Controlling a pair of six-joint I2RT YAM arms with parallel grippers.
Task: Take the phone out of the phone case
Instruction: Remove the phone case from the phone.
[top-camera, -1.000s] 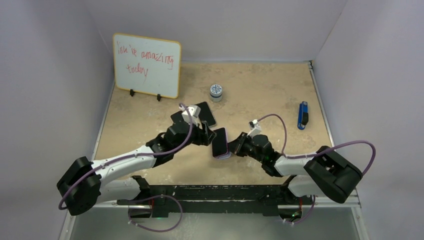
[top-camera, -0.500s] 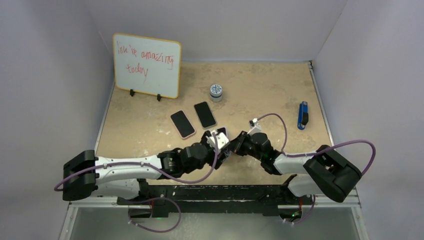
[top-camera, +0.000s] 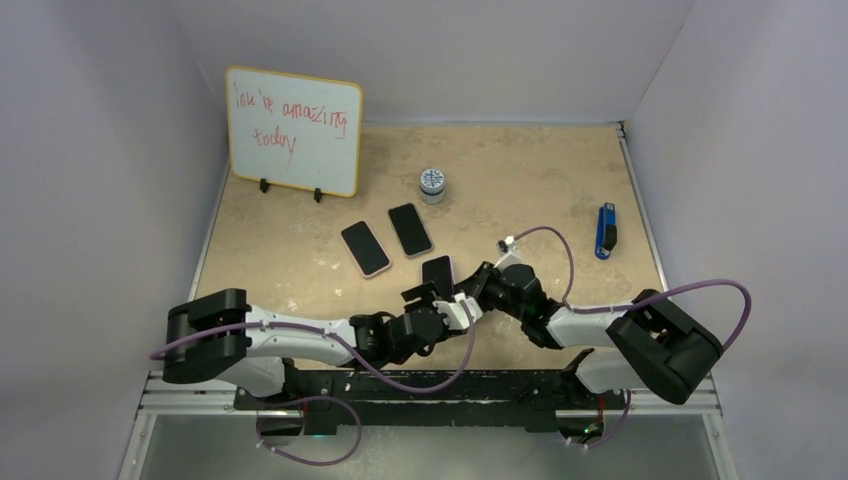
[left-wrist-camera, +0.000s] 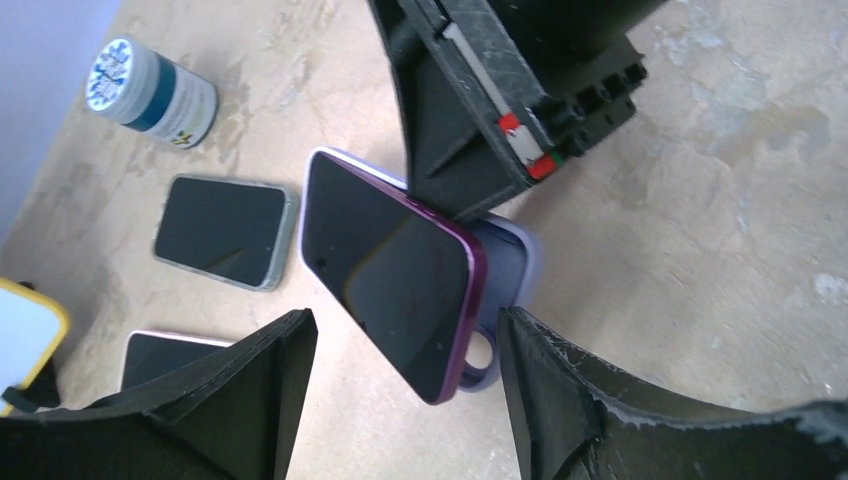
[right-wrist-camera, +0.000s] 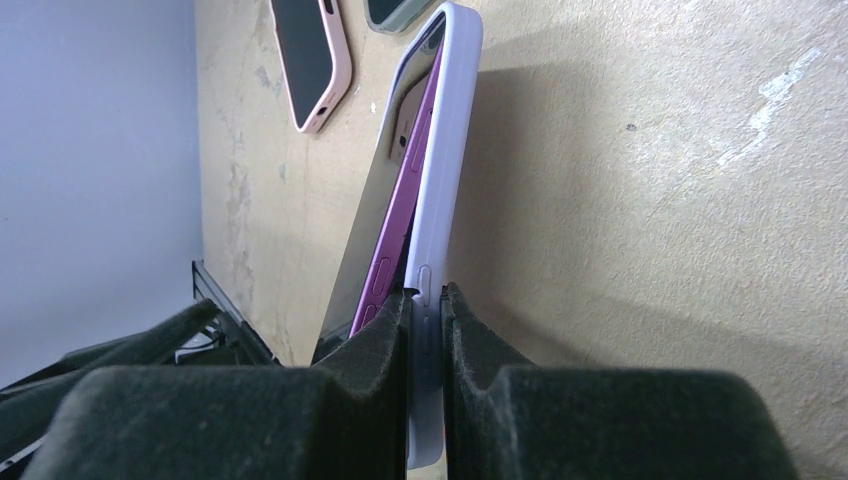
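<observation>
Table (top-camera: 520, 170): whiteboard (top-camera: 293, 130) standing at far left.
Right jaws: pinched tight on edge of lilac case (right-wrist-camera: 447, 150), near table centre.
Left jaws: spread wide either side of phone (left-wrist-camera: 385, 265), gripping nothing.
Phone: purple, tilted partly out of case.
Spare phones (top-camera: 365, 247), jar (top-camera: 432, 183): beyond, apart.

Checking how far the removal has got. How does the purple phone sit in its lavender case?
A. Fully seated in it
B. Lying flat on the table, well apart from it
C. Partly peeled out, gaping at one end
C: the left wrist view shows the purple phone tilted up off the lavender case, whose bare inside shows at one end, while the right gripper pinches the case's edge.
</observation>
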